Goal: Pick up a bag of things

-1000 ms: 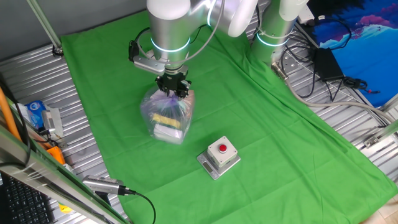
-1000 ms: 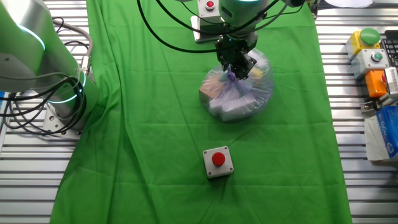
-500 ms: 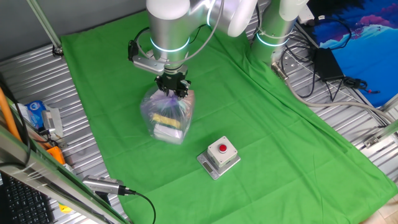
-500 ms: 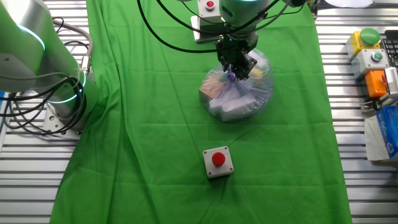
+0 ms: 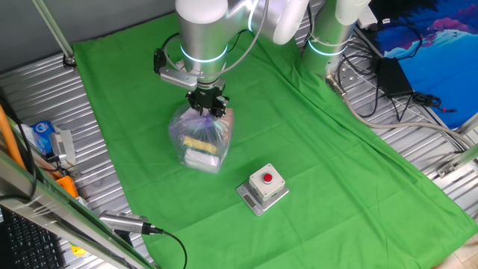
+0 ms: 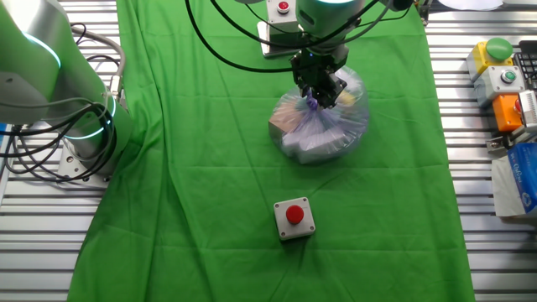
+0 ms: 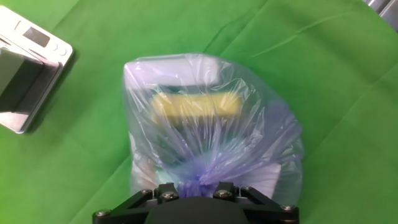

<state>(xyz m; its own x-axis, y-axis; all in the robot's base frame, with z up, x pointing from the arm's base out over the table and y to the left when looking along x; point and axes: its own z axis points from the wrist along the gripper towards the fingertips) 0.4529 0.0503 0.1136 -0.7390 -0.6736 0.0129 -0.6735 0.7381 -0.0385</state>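
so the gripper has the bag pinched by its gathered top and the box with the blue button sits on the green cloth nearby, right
Not quite: the button is red, not blue, as one fixed view shows. The gripper does pinch the bag by its gathered top, and the button box sits on the green cloth nearby.

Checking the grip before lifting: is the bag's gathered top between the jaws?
Yes, in the hand view the bag of things has its bunched purplish neck pinched at the gripper.
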